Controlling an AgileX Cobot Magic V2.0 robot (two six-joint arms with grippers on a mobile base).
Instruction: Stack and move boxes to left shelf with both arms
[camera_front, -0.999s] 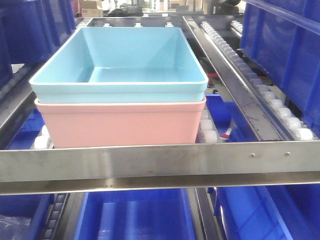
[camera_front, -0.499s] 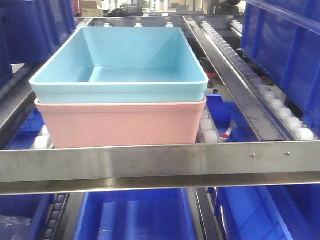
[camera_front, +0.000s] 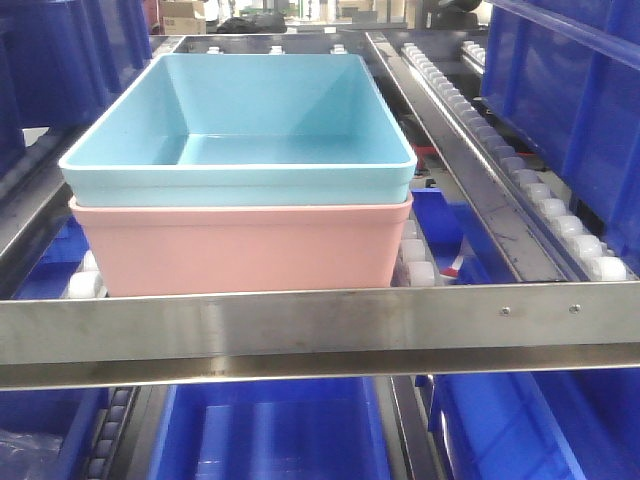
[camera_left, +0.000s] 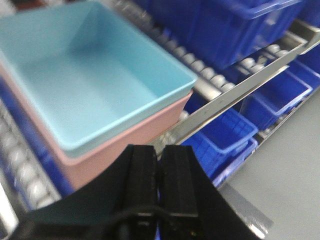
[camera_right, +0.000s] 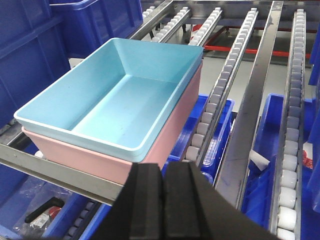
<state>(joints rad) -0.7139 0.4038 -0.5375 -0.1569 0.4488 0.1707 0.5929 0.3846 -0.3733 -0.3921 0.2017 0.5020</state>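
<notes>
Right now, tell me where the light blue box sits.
The light blue box sits nested in the pink box, left of centre in the front view, behind the shelf's front rail.

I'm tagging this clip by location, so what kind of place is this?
Probably a warehouse or factory parts store: a steel flow rack with white roller tracks, many dark blue storage bins, and a light blue bin nested in a pink bin.

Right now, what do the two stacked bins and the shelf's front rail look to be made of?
The light blue bin and salmon pink bin beneath it look like matte moulded plastic: uniform colour, soft dull sheen, rounded rims. The front rail appears to be brushed stainless steel: grey, streaky reflections, two small screws. The rollers look like whitish plastic, though that is less certain.
</notes>
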